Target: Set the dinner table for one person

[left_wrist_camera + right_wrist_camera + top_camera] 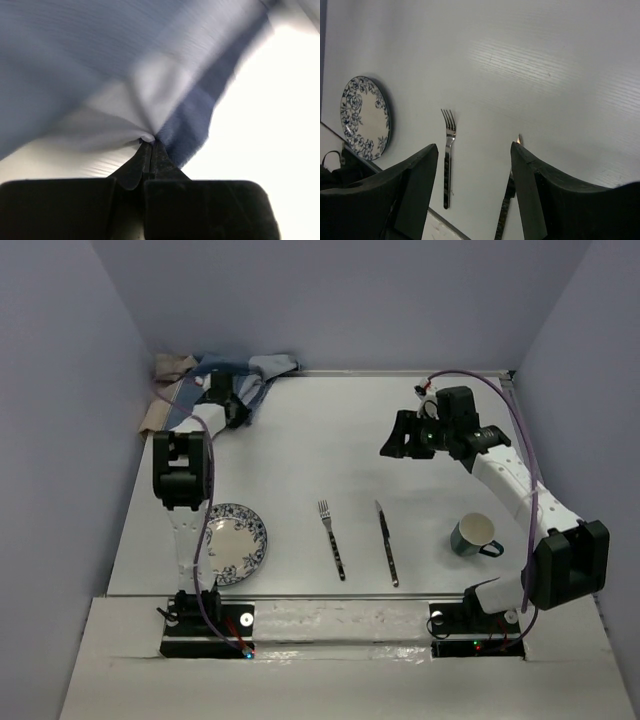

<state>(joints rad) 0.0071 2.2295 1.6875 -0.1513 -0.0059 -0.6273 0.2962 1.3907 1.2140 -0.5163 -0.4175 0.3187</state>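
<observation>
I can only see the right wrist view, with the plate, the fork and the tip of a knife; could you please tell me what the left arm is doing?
Observer: The left hand is shut on a fold of the cloth.
Operator: Thank you. Where is that cloth, and is it spread out?
Observer: It lies bunched up in the far left corner of the table, not spread flat.
Operator: Is there a cup anywhere?
Observer: Yes, a mug stands upright to the right of the knife.
</observation>
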